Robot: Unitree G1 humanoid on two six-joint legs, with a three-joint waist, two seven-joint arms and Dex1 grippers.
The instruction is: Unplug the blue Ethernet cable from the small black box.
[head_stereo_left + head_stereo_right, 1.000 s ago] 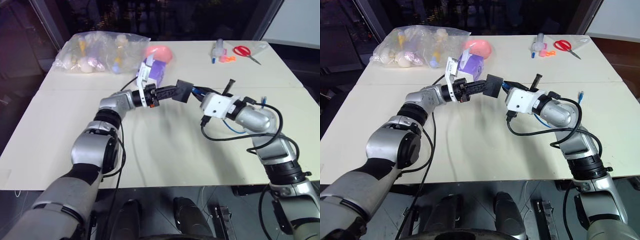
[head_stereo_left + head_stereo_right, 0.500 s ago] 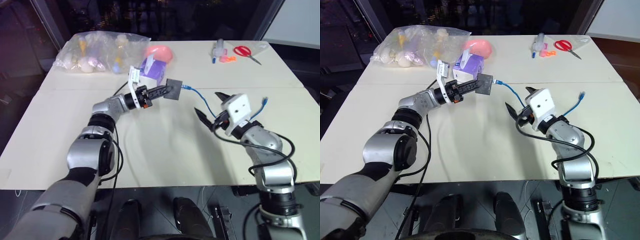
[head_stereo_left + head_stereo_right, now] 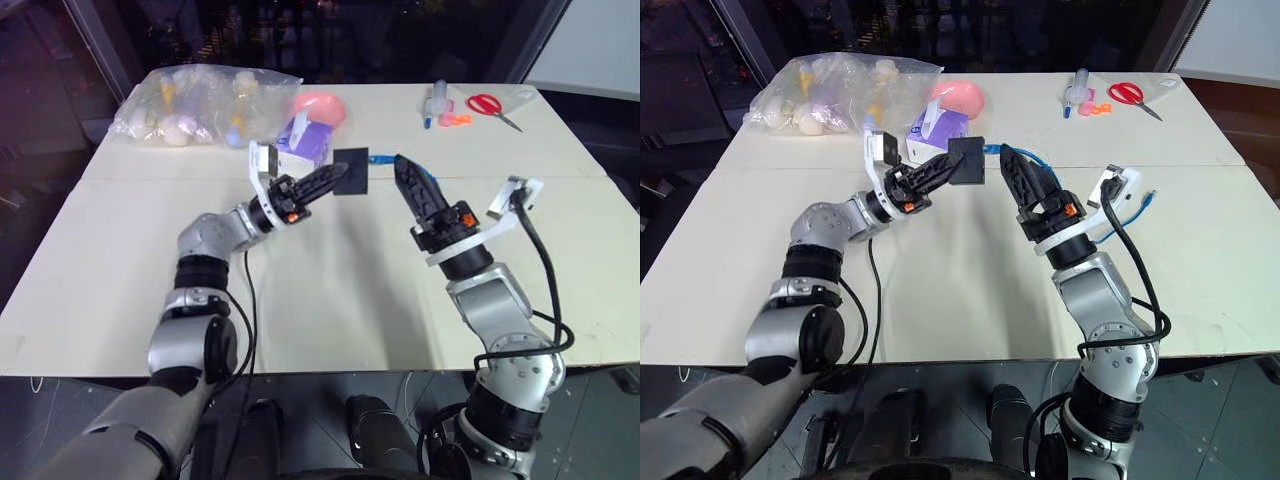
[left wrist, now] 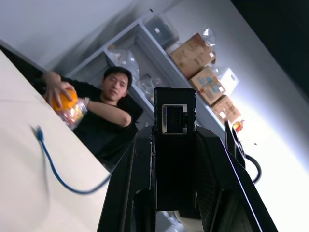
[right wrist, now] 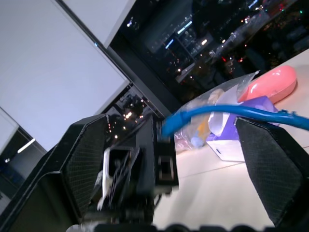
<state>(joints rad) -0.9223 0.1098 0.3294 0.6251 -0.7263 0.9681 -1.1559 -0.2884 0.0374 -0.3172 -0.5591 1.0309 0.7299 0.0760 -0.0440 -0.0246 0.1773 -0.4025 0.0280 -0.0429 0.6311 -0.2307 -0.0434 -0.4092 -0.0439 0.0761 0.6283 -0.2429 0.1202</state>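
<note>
Plug's in: the box (image 4: pixel 175 145) sits clamped in the left gripper (image 3: pixel 325 180) above the table (image 3: pixel 330 300), its port filled; the cable (image 5: pixel 231 112) hangs loose between the right gripper's (image 3: pixel 412 180) spread fingers, gripped by neither; looks all but done. Against 1 second ago, the right fingers were shut at the box; since then they've sprung wide, rolled over and pulled back.

Silver arms, black fingers (image 3: pixel 415 185), black cables
</note>
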